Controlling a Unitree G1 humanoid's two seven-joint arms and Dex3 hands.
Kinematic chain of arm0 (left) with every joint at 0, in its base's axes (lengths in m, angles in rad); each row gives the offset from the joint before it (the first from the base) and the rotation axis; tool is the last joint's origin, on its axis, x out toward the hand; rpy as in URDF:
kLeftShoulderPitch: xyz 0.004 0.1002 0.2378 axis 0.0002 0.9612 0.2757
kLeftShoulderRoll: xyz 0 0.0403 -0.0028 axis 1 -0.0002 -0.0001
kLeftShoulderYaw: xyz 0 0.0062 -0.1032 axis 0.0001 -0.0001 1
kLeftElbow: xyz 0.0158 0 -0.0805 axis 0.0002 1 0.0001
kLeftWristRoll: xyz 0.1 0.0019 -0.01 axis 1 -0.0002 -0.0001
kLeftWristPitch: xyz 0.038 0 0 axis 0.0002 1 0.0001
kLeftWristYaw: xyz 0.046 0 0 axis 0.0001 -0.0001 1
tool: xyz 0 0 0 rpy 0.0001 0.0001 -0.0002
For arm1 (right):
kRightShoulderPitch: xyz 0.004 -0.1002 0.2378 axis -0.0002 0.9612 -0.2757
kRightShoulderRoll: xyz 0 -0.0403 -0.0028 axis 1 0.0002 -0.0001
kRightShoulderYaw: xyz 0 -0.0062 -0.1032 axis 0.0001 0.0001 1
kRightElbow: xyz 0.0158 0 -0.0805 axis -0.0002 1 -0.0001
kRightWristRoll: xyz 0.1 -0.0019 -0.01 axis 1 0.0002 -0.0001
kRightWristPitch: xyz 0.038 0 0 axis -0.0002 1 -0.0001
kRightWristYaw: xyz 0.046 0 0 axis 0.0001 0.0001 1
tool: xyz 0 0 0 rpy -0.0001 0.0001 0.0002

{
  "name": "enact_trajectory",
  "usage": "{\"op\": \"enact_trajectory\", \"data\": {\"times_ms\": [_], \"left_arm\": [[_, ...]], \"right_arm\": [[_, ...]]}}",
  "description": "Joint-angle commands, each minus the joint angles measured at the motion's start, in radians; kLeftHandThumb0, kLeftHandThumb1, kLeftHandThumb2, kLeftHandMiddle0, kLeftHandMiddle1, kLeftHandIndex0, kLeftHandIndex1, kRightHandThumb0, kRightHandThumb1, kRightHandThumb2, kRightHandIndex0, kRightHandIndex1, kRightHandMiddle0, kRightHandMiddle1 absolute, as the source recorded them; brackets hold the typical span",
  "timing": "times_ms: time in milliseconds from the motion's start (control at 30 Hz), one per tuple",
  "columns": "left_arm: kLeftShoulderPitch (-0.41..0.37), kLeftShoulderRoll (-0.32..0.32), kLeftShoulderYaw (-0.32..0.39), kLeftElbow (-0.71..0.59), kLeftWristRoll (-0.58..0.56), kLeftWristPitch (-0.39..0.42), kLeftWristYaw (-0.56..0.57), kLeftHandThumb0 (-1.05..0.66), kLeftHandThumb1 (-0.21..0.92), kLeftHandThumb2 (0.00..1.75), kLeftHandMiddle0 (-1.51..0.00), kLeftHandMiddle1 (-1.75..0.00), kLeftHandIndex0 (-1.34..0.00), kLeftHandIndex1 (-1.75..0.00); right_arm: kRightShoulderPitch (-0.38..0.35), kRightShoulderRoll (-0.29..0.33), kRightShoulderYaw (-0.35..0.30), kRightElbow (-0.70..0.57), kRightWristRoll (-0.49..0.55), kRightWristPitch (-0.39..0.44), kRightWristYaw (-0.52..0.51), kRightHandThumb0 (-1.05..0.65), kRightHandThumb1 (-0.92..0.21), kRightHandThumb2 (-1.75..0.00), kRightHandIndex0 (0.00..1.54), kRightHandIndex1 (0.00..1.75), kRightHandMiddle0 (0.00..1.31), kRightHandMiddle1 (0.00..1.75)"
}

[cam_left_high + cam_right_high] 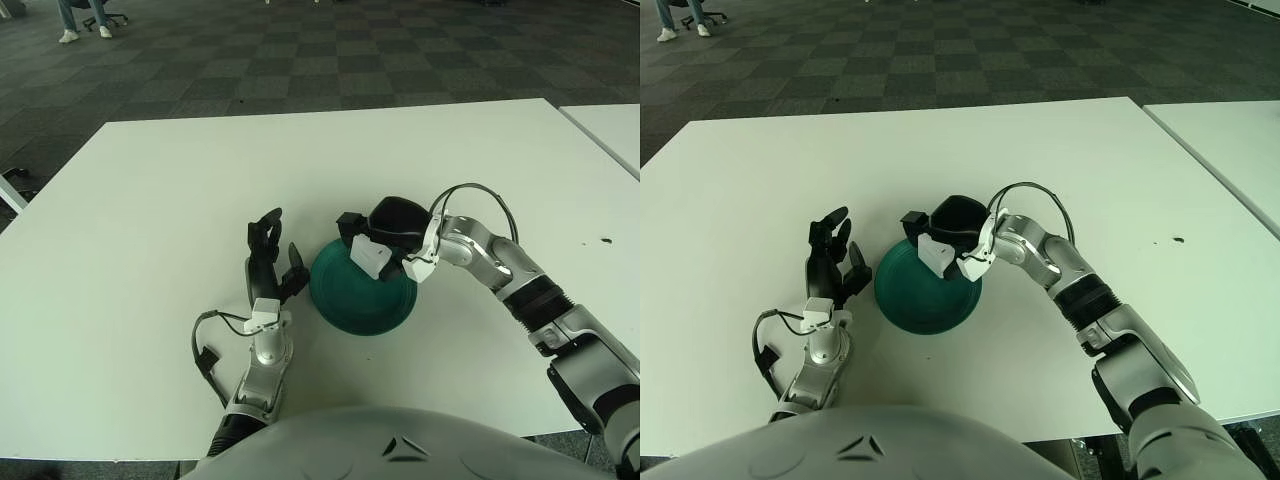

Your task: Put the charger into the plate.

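One white charger [370, 256] sat pinched in the right robot hand [385, 232], fingers curled around it, over the green plate [362, 296]. Lowering it to the dish centre before letting go looked wisest. Beside the plate's left rim, the left robot hand [268, 258] stood idle, fingers spread, crowding the white worktop [150, 200] there.

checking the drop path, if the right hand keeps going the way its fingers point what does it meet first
The right hand, shut on the white charger, points to the robot's left over the green plate. Going on, it would probably meet the left hand's fingers first, though the charger's height above the plate is unclear.
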Motion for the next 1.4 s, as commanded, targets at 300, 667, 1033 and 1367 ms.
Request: {"op": "enact_trajectory", "data": {"times_ms": [300, 667, 1033, 1367], "left_arm": [[0.050, -0.050, -0.010, 0.010, -0.052, 0.032, -0.081, -0.88, 0.92, 1.02, -0.36, -0.01, 0.00, -0.77], [0.046, -0.044, -0.008, 0.022, -0.025, 0.011, -0.076, -0.88, 0.92, 1.03, -0.37, -0.01, 0.00, -0.80], [0.028, -0.048, -0.004, 0.044, 0.012, 0.004, -0.048, -0.89, 0.92, 1.02, -0.40, -0.02, 0.00, -0.82], [0.017, -0.057, 0.004, 0.073, 0.051, -0.031, 0.027, -0.87, 0.92, 1.05, -0.41, -0.02, -0.02, -0.84]], "right_arm": [[0.000, -0.009, 0.014, 0.014, -0.119, -0.050, -0.109, -0.84, -0.91, -0.71, 0.54, 1.75, 0.18, 1.67], [0.032, -0.023, 0.001, -0.032, -0.158, -0.021, -0.131, -0.95, -0.92, -0.86, 0.36, 0.90, 0.08, 1.33], [0.024, -0.050, 0.011, -0.029, -0.195, -0.055, -0.170, -0.98, -0.92, -0.95, 0.31, 0.06, 0.00, 0.73], [0.047, -0.094, -0.018, -0.058, -0.125, -0.104, -0.140, -1.04, -0.92, -0.88, 0.04, 0.00, 0.00, 0.21]]}}
